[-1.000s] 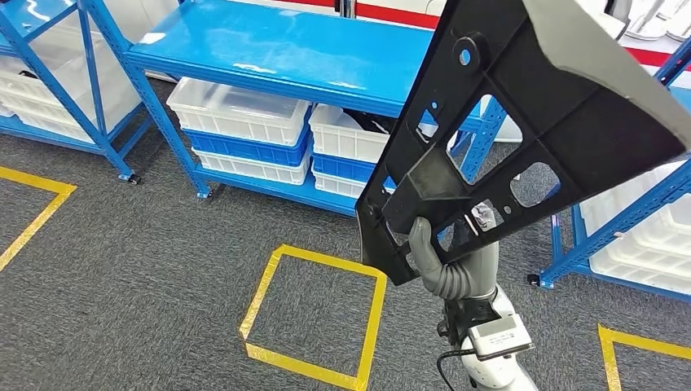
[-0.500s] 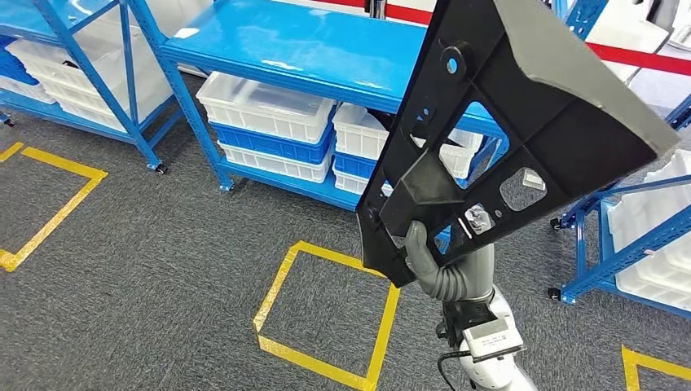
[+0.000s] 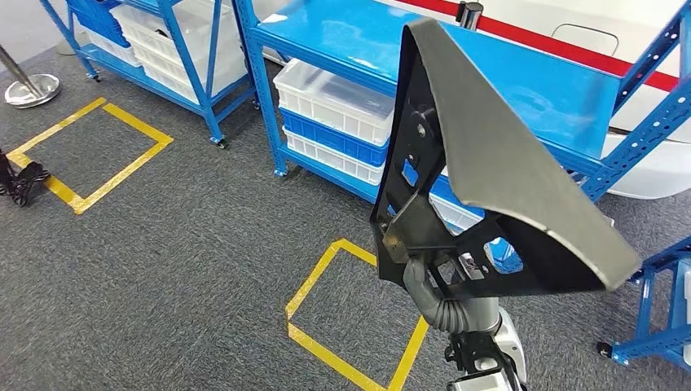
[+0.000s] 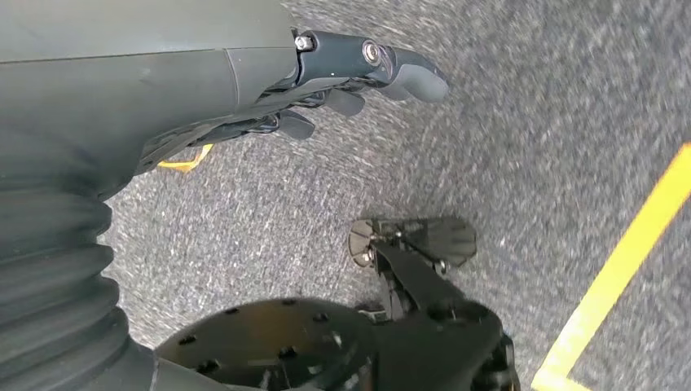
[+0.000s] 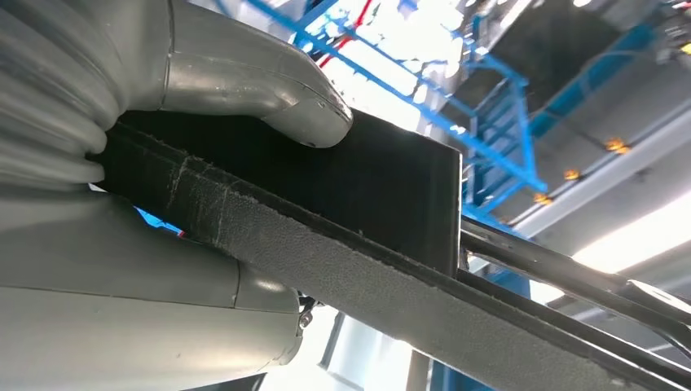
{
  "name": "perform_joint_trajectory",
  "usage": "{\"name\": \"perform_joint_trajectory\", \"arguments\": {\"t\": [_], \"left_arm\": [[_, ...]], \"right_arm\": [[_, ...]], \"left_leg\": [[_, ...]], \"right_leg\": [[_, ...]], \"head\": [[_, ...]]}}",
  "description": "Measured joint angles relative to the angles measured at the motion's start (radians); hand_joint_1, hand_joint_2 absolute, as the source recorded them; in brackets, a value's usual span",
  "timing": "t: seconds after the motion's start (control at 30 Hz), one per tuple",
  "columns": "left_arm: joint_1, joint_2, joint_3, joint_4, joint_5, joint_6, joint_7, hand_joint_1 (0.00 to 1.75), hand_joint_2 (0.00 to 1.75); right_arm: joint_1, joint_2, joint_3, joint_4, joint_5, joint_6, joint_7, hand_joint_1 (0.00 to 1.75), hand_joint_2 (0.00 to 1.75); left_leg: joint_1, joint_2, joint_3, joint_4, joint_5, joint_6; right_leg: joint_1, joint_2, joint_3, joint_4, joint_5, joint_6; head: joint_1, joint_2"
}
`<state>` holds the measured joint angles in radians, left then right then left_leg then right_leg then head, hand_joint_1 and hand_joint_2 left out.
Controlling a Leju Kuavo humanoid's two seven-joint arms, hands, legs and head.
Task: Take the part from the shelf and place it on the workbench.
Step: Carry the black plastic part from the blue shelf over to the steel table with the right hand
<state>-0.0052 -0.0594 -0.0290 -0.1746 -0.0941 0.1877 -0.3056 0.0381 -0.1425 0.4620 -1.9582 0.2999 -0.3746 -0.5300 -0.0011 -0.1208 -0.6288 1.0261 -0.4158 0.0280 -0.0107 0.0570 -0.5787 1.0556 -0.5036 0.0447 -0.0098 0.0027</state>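
The part (image 3: 497,179) is a large black ribbed panel with a grey felt-covered face, held upright in front of me at centre right of the head view. My right hand (image 3: 436,297) grips its lower edge from below. In the right wrist view the thumb (image 5: 244,81) presses on the black panel (image 5: 383,187), whose felt edge runs across the picture. My left hand (image 4: 342,81) hangs over the grey carpet with its fingers stretched out and nothing in them.
A blue shelf rack (image 3: 530,90) stands behind the part, with white and blue bins (image 3: 334,102) on its lower level. Another blue rack (image 3: 187,41) is at far left. Yellow tape squares (image 3: 326,326) (image 3: 98,155) mark the carpet. A stanchion base (image 3: 28,85) sits far left.
The whole picture has shifted: the racks and tape squares slid right as the camera turned left. The part has turned in my right hand, now showing more of its grey face.
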Motion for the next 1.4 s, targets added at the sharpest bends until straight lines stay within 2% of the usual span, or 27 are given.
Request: {"name": "perform_joint_trajectory", "arguments": {"t": [0.07, 0.1, 0.13, 0.2, 0.27, 0.33, 0.37, 0.4, 0.47, 0.53, 0.57, 0.63, 0.67, 0.7, 0.77, 0.83, 0.87, 0.9, 0.93, 1.0, 1.07, 1.13, 1.2, 1.27, 1.33, 1.37, 1.4], "left_arm": [[0.001, 0.001, 0.0, 0.0, -0.001, -0.002, -0.003, 0.0, 1.75], [0.002, 0.002, 0.0, 0.0, -0.002, -0.002, -0.004, 0.0, 1.75], [0.004, 0.005, 0.0, 0.0, -0.002, -0.003, -0.004, 0.0, 1.75], [0.007, 0.008, 0.0, 0.001, -0.005, -0.003, -0.004, 0.0, 1.75], [0.004, 0.008, 0.0, 0.001, -0.009, -0.003, -0.004, 0.0, 1.75], [0.002, 0.008, 0.0, 0.001, -0.01, -0.003, -0.002, 0.0, 1.75], [0.002, 0.009, 0.0, 0.001, -0.01, -0.003, 0.0, 0.0, 1.75], [0.003, 0.009, 0.0, 0.001, -0.01, -0.003, 0.002, 0.0, 1.75], [0.002, 0.012, 0.0, 0.001, -0.009, -0.002, 0.004, 0.0, 1.75], [0.0, 0.012, 0.0, 0.0, -0.009, -0.002, 0.004, 0.0, 1.75], [0.0, 0.012, 0.0, 0.0, -0.009, -0.003, 0.004, 0.0, 1.75], [0.0, 0.012, 0.0, 0.0, -0.009, -0.003, 0.004, 0.0, 1.75], [0.0, 0.013, 0.0, 0.0, -0.01, -0.003, 0.004, 0.0, 1.75], [0.0, 0.013, 0.0, 0.0, -0.01, -0.003, 0.003, 0.0, 1.75], [-0.002, 0.014, 0.0, 0.0, -0.013, -0.003, 0.0, 0.0, 1.75], [-0.003, 0.014, -0.001, 0.0, -0.017, -0.006, -0.002, 0.0, 1.75], [-0.002, 0.014, -0.001, 0.0, -0.019, -0.008, -0.003, 0.0, 1.75], [-0.002, 0.014, -0.001, 0.0, -0.02, -0.009, -0.003, 0.0, 1.75], [-0.002, 0.014, -0.001, 0.0, -0.022, -0.01, -0.003, 0.0, 1.75], [-0.002, 0.014, -0.003, 0.0, -0.027, -0.013, -0.003, 0.0, 1.75], [-0.002, 0.014, -0.004, 0.0, -0.03, -0.015, -0.003, 0.0, 1.75], [0.001, 0.014, -0.004, 0.0, -0.031, -0.016, -0.002, 0.0, 1.75], [0.005, 0.015, -0.004, 0.001, -0.031, -0.017, -0.002, 0.0, 1.75], [0.004, 0.016, -0.004, 0.001, -0.031, -0.017, -0.001, 0.0, 1.75], [0.001, 0.016, -0.004, 0.001, -0.031, -0.017, -0.001, 0.0, 1.75], [0.0, 0.015, -0.004, 0.001, -0.032, -0.018, -0.001, 0.0, 1.75], [0.0, 0.016, -0.004, 0.001, -0.032, -0.019, -0.001, 0.0, 1.75]], "right_arm": [[0.005, -0.002, 0.0, -0.01, -0.003, 0.0, -0.003, 1.75, 1.75], [0.006, -0.003, 0.0, -0.014, -0.005, 0.0, -0.005, 1.75, 1.75], [0.007, -0.003, 0.0, -0.017, -0.006, -0.001, -0.006, 1.75, 1.75], [0.009, -0.004, -0.001, -0.026, -0.008, -0.002, -0.007, 1.75, 1.75], [0.013, -0.005, -0.002, -0.035, -0.009, -0.003, -0.009, 1.75, 1.75], [0.017, -0.007, -0.003, -0.04, -0.011, -0.004, -0.008, 1.75, 1.75], [0.019, -0.008, -0.004, -0.042, -0.014, -0.004, -0.007, 1.75, 1.75], [0.022, -0.008, -0.004, -0.044, -0.017, -0.004, -0.006, 1.75, 1.75], [0.026, -0.01, -0.007, -0.048, -0.025, -0.006, -0.002, 1.75, 1.75], [0.027, -0.011, -0.012, -0.051, -0.031, -0.007, 0.003, 1.75, 1.75], [0.028, -0.012, -0.015, -0.053, -0.033, -0.007, 0.004, 1.75, 1.75], [0.029, -0.014, -0.02, -0.056, -0.037, -0.008, 0.004, 1.75, 1.75], [0.029, -0.016, -0.023, -0.057, -0.04, -0.008, 0.005, 1.75, 1.75], [0.029, -0.018, -0.025, -0.06, -0.044, -0.007, 0.005, 1.75, 1.75], [0.03, -0.024, -0.032, -0.063, -0.053, -0.005, 0.008, 1.75, 1.75], [0.031, -0.03, -0.038, -0.064, -0.061, 0.001, 0.014, 1.75, 1.75], [0.031, -0.033, -0.042, -0.064, -0.064, 0.004, 0.018, 1.75, 1.75], [0.03, -0.035, -0.045, -0.064, -0.067, 0.007, 0.02, 1.75, 1.75], [0.028, -0.037, -0.048, -0.064, -0.071, 0.011, 0.023, 1.75, 1.75], [0.021, -0.038, -0.051, -0.064, -0.081, 0.02, 0.027, 1.75, 1.75], [0.011, -0.038, -0.053, -0.062, -0.088, 0.025, 0.031, 1.75, 1.75], [0.004, -0.039, -0.055, -0.06, -0.091, 0.026, 0.034, 1.75, 1.75], [-0.001, -0.038, -0.056, -0.058, -0.092, 0.027, 0.036, 1.75, 1.75], [-0.003, -0.037, -0.056, -0.057, -0.092, 0.027, 0.036, 1.75, 1.75], [-0.002, -0.036, -0.056, -0.055, -0.09, 0.027, 0.036, 1.75, 1.75], [0.001, -0.035, -0.056, -0.054, -0.085, 0.027, 0.036, 1.75, 1.75], [0.004, -0.033, -0.055, -0.053, -0.078, 0.027, 0.035, 1.75, 1.75]], "left_leg": [[-0.003, -0.021, -0.004, -0.001, 0.004, -0.008], [-0.002, -0.031, -0.006, -0.003, 0.007, -0.014], [-0.002, -0.028, -0.009, -0.002, 0.008, -0.019], [-0.005, 0.028, -0.026, 0.036, -0.02, -0.03], [-0.003, 0.097, -0.077, 0.151, -0.091, -0.042], [0.007, 0.115, -0.13, 0.267, -0.14, -0.053], [0.012, 0.118, -0.133, 0.279, -0.136, -0.057], [0.015, 0.123, -0.115, 0.251, -0.116, -0.059], [0.016, 0.159, -0.034, 0.115, -0.059, -0.06], [0.011, 0.185, 0.02, 0.019, -0.032, -0.049], [0.007, 0.184, 0.023, 0.008, -0.032, -0.041], [0.005, 0.158, 0.018, 0.005, -0.027, -0.025], [0.006, 0.146, 0.017, 0.002, -0.023, -0.017], [0.008, 0.134, 0.016, -0.001, -0.019, -0.009], [0.01, 0.11, 0.014, -0.004, -0.013, 0.003], [0.008, 0.081, 0.009, -0.004, -0.01, 0.009], [0.007, 0.065, 0.008, -0.004, -0.009, 0.01], [0.007, 0.049, 0.007, -0.004, -0.007, 0.01], [0.006, 0.033, 0.007, -0.004, -0.006, 0.009], [0.005, 0.003, 0.006, -0.002, -0.002, 0.003], [0.001, -0.019, 0.001, -0.003, 0.003, -0.006], [0.002, -0.037, -0.005, -0.006, 0.01, -0.017], [0.002, -0.03, -0.012, 0.002, 0.008, -0.026], [-0.001, 0.028, -0.035, 0.052, -0.027, -0.032], [0.0, 0.087, -0.092, 0.171, -0.091, -0.04], [0.003, 0.103, -0.123, 0.235, -0.118, -0.043], [0.007, 0.111, -0.141, 0.274, -0.128, -0.046]], "right_leg": [[0.002, 0.015, 0.023, -0.044, 0.018, -0.013], [0.002, 0.004, 0.026, -0.045, 0.023, -0.02], [-0.001, -0.008, 0.029, -0.047, 0.026, -0.025], [-0.009, -0.034, 0.034, -0.052, 0.032, -0.039], [-0.009, -0.061, 0.036, -0.053, 0.032, -0.046], [-0.008, -0.09, 0.036, -0.053, 0.03, -0.046], [-0.008, -0.105, 0.036, -0.053, 0.03, -0.046], [-0.009, -0.118, 0.037, -0.053, 0.029, -0.045], [-0.008, -0.142, 0.042, -0.052, 0.024, -0.038], [-0.001, -0.161, 0.048, -0.051, 0.018, -0.027], [0.002, -0.17, 0.05, -0.052, 0.017, -0.022], [0.001, -0.183, 0.052, -0.055, 0.015, -0.011], [-0.001, -0.171, 0.049, -0.049, 0.009, -0.007], [-0.002, -0.147, 0.038, -0.025, -0.006, -0.007], [-0.004, -0.086, -0.016, 0.088, -0.061, -0.016], [-0.003, -0.063, -0.083, 0.222, -0.108, -0.022], [-0.003, -0.06, -0.099, 0.249, -0.112, -0.019], [-0.003, -0.058, -0.094, 0.233, -0.098, -0.013], [-0.003, -0.051, -0.069, 0.177, -0.071, -0.005], [-0.005, -0.012, 0.0, 0.029, -0.012, 0.003], [-0.004, 0.012, 0.034, -0.043, 0.013, -0.005], [-0.002, -0.007, 0.039, -0.047, 0.019, -0.018], [-0.008, -0.028, 0.042, -0.051, 0.025, -0.029], [-0.012, -0.048, 0.045, -0.055, 0.027, -0.036], [-0.008, -0.074, 0.046, -0.055, 0.025, -0.041], [-0.006, -0.09, 0.047, -0.055, 0.023, -0.043], [-0.005, -0.106, 0.048, -0.055, 0.021, -0.045]], "head": [[0.0, 0.0], [-0.001, 0.0], [-0.001, 0.0], [-0.007, 0.0], [-0.013, 0.0], [-0.014, 0.0], [-0.014, 0.0], [-0.014, 0.0], [-0.015, 0.0], [-0.013, 0.0], [-0.012, 0.0], [-0.009, 0.0], [-0.008, 0.0], [-0.007, 0.0], [-0.003, 0.0], [-0.001, 0.0], [-0.001, 0.0], [-0.001, 0.0], [-0.001, 0.0], [-0.001, 0.0], [-0.002, 0.0], [-0.003, 0.0], [-0.003, 0.0], [-0.009, 0.0], [-0.014, 0.0], [-0.014, 0.0], [-0.014, 0.0]]}}
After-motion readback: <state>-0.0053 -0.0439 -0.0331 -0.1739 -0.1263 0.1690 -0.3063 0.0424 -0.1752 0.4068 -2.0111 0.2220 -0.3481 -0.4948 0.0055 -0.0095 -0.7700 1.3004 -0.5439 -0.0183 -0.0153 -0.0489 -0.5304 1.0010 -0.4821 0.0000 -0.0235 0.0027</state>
